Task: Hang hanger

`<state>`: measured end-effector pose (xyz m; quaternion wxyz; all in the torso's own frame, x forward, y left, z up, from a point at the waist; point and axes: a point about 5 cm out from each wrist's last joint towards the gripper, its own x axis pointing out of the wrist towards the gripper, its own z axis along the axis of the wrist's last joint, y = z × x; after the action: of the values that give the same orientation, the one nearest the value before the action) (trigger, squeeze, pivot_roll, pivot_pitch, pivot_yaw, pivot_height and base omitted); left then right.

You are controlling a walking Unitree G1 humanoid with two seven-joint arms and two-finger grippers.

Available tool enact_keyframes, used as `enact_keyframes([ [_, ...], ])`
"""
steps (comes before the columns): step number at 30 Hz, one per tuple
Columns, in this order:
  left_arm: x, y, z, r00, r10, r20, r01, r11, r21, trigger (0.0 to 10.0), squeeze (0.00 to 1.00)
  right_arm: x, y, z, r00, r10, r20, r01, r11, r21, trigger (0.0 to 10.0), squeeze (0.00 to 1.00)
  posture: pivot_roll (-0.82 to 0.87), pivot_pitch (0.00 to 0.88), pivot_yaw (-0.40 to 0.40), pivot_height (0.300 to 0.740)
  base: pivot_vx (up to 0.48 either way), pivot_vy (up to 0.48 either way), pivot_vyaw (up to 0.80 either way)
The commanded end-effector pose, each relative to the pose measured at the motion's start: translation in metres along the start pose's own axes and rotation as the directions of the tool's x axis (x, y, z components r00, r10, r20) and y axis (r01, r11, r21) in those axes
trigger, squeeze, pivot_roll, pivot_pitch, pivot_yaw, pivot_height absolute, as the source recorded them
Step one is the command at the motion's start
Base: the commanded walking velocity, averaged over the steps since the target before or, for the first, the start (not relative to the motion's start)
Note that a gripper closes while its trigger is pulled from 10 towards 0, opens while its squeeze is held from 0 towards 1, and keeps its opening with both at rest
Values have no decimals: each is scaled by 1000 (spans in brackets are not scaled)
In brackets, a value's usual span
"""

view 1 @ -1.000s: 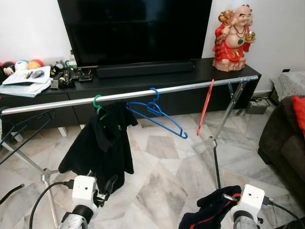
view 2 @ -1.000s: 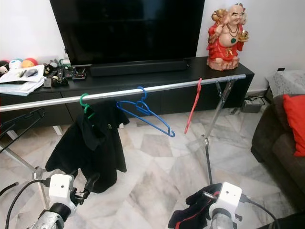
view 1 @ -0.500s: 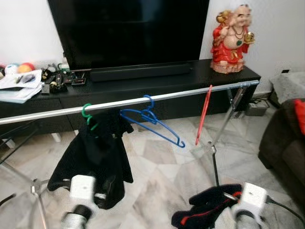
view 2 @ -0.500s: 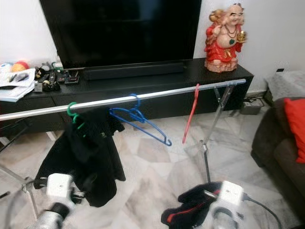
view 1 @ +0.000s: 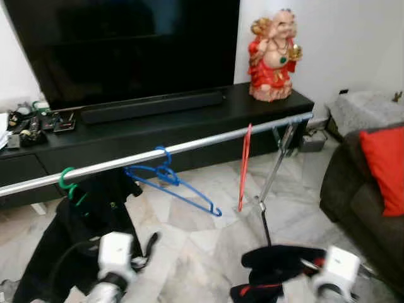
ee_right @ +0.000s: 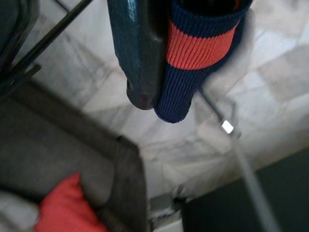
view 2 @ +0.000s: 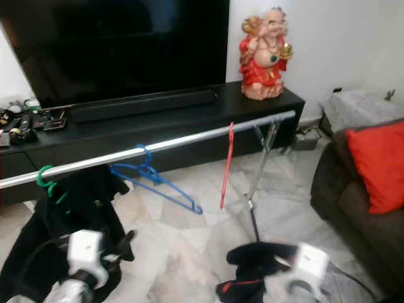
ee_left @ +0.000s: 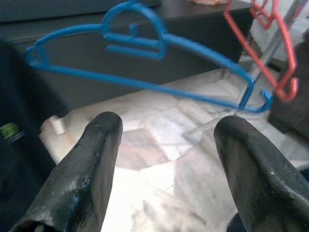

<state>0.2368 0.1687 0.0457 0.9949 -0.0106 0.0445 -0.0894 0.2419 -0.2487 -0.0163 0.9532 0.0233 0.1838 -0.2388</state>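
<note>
Right now a long silver rail [view 1: 189,146] runs across the room in front of a black TV cabinet [view 1: 158,123], and three hangers ride on it. Furthest toward the robot's left, a green hanger [view 1: 68,183] carries a black garment [view 1: 82,233] with a tiny green mark on it, too small to read. Next along, a bare blue hanger [view 1: 169,186] hangs by its hook and tilts down toward the right. Beyond that, well apart, a red hanger [view 1: 244,165] dangles edge-on near the rail's support leg [view 1: 273,170].

Low down, the left gripper [ee_left: 166,145] has its two black fingers [ee_left: 94,159] spread apart with nothing between them; through the gap its wrist camera looks straight at the blue hanger and the red one beside it. The right gripper [ee_right: 159,58] is clamped on a dark navy garment with a red stripe [view 1: 271,271], the ribbed cuff pressed against one finger, marble floor [view 1: 208,240] beneath.

A red and gold laughing statue [view 1: 273,55] stands on the cabinet's right end, beside a big dark TV [view 1: 126,44]. A brown sofa with a red cushion [view 1: 386,167] sits off to the right. No readable writing shows anywhere.
</note>
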Motion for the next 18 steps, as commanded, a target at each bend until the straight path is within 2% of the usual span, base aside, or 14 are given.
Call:
enact_keyframes([
  [1, -6, 14, -2, 999, 44, -21, -44, 999, 22, 10000, 0, 2, 18, 11, 998, 43, 46, -44, 999, 24, 10000, 0, 98, 2, 8, 740, 296, 0, 0],
  [11, -13, 24, -7, 992, 118, -41, -118, 993, -8, 10000, 0, 1, 21, 10, 996, 80, 41, -81, 996, 24, 10000, 0, 101, 10, 3, 740, 26, 0, 0],
  [18, -14, 24, -7, 992, 118, -49, -117, 993, 6, 10000, 0, 1, 25, 10, 993, 109, 44, -109, 994, 0, 10000, 0, 102, 10, 2, 740, 0, 0, 0],
])
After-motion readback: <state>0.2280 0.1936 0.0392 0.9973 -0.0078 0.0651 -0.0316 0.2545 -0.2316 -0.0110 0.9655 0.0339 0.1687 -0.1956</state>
